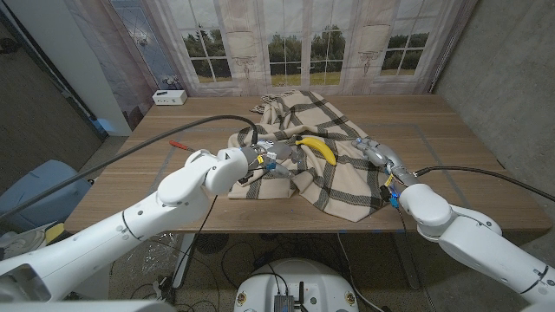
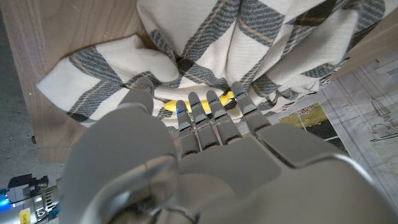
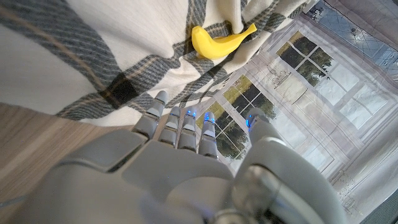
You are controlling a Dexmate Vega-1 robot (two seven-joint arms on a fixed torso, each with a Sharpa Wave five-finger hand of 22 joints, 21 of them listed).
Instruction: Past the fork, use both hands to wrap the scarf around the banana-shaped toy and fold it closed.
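Observation:
A cream scarf (image 1: 316, 169) with dark plaid stripes lies rumpled across the middle of the table. The yellow banana-shaped toy (image 1: 316, 149) lies uncovered on top of it, near the centre. My left hand (image 1: 258, 161) is at the scarf's left edge, fingers stretched toward the cloth. In the left wrist view these fingers (image 2: 214, 115) reach up to folds of the scarf (image 2: 205, 37), with the banana toy (image 2: 222, 97) peeking out just beyond them. My right hand (image 1: 378, 154) hovers over the scarf's right side. Its fingers (image 3: 186, 124) are apart and hold nothing, short of the banana toy (image 3: 221, 40).
A thin red-handled utensil (image 1: 180, 146) lies on the wooden table (image 1: 451, 130) left of the scarf. A white box (image 1: 169, 97) sits at the back left corner. Cables run across the table from both arms. Curtains and a window backdrop stand behind.

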